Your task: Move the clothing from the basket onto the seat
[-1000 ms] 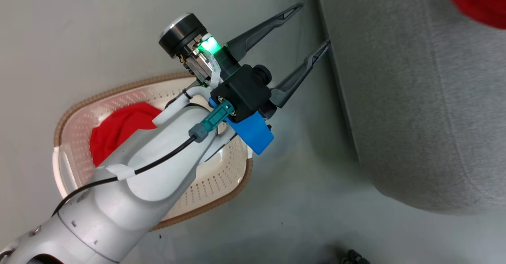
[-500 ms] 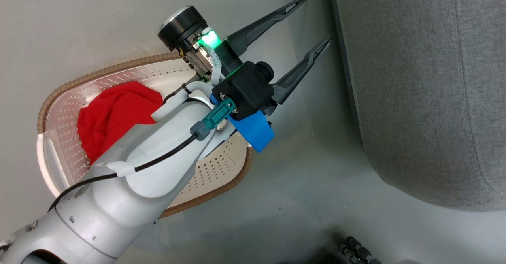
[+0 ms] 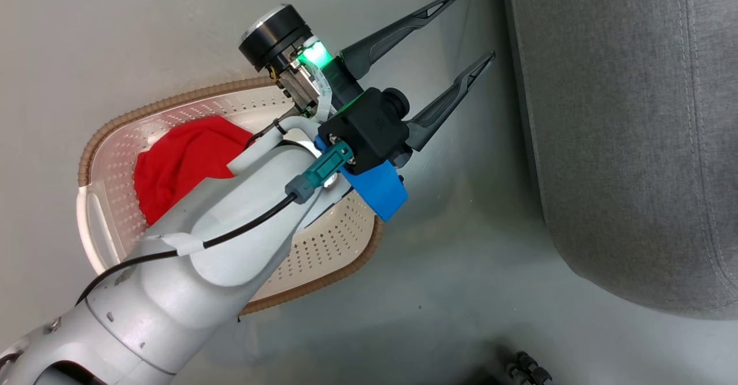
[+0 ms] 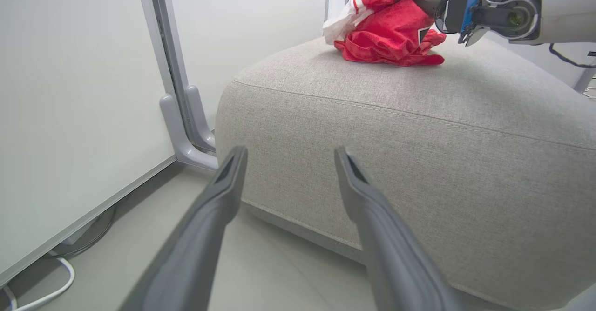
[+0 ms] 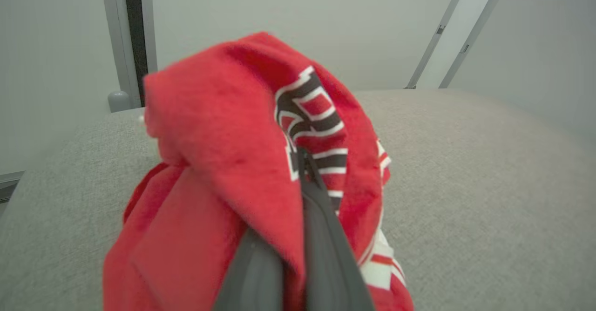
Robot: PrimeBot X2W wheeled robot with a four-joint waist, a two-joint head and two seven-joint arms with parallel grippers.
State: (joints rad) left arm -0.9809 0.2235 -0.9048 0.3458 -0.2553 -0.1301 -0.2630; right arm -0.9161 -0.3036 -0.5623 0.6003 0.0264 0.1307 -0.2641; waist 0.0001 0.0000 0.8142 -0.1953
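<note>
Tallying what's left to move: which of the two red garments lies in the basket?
The plain red bundle lies in the basket; the lettered garment, pinched by the right gripper, sits on the seat.

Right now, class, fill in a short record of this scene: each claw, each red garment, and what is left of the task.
Left claw: open, empty, between basket and seat
Right claw: shut on red jersey
Red jersey: bunched on seat
Second red garment: in basket
Left to do: move second red garment onto seat
</note>
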